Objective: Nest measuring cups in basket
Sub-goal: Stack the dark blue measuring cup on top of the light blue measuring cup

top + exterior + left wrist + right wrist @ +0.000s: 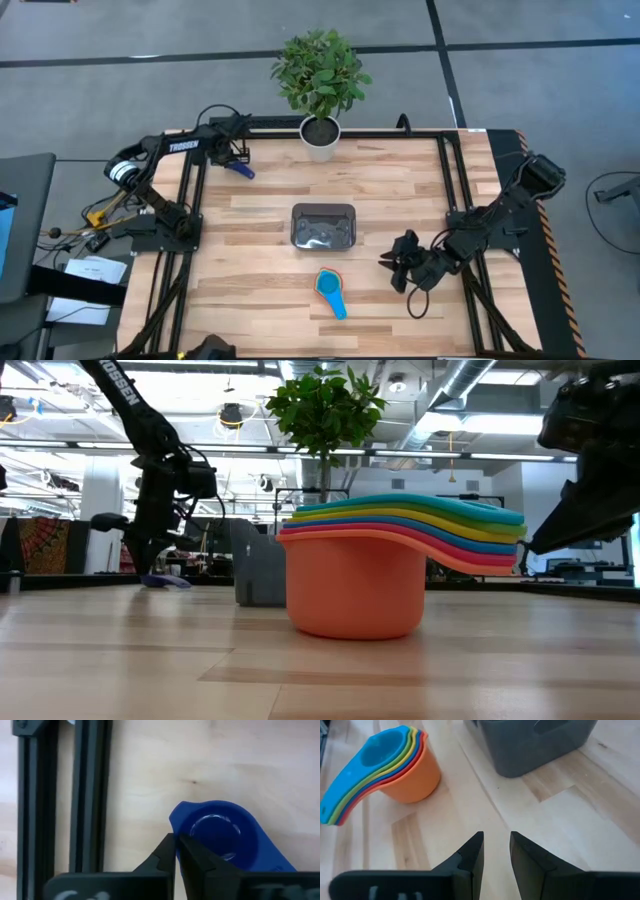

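My left gripper [176, 845], fingers pressed together, is missing the dark blue cup [225, 837] near the surface's [400, 190] far-left corner. Light, stiff, slippery plastic: I judge the rim grippable. The basket [323, 226] sits centrally; my right gripper [496, 851] is waiting, fingers apart.

White "TROSSEN" lettering on the left arm [183, 146], the same lettering partly readable on that arm in the low view
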You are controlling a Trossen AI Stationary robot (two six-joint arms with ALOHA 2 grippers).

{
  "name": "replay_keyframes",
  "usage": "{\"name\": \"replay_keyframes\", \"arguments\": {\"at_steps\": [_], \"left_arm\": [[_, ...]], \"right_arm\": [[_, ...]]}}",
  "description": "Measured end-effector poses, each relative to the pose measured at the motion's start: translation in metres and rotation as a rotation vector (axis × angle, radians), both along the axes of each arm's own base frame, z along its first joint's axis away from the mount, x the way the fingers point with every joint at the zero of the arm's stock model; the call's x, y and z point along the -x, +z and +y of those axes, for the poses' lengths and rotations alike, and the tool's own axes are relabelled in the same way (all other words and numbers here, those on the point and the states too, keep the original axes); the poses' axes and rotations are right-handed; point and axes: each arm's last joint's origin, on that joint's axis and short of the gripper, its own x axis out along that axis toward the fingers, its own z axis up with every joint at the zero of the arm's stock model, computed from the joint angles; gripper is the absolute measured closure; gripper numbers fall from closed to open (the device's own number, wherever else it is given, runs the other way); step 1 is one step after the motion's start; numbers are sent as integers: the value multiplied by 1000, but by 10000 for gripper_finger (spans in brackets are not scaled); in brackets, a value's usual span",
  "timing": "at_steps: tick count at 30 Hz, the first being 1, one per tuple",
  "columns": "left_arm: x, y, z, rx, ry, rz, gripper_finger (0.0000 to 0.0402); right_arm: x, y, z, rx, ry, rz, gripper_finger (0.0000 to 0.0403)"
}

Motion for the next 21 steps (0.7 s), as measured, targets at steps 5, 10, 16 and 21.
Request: {"name": "replay_keyframes", "arguments": {"at_steps": [5,10,16,21], "left_arm": [[-11,8,-12,-5,-86,-9,400],[-22,32,-35,-56,-177,-47,401],[-22,63,-70,-115,-250,-87,401],[-21,72,-93,-95,-271,-103,401]], "right_arm": [[4,0,6,-4,-6,-21,285],[5,1,7,-9,-16,-31,285],[5,1,7,-23,-28,-34,285],[4,2,6,-13,-50,-59,285]]}}
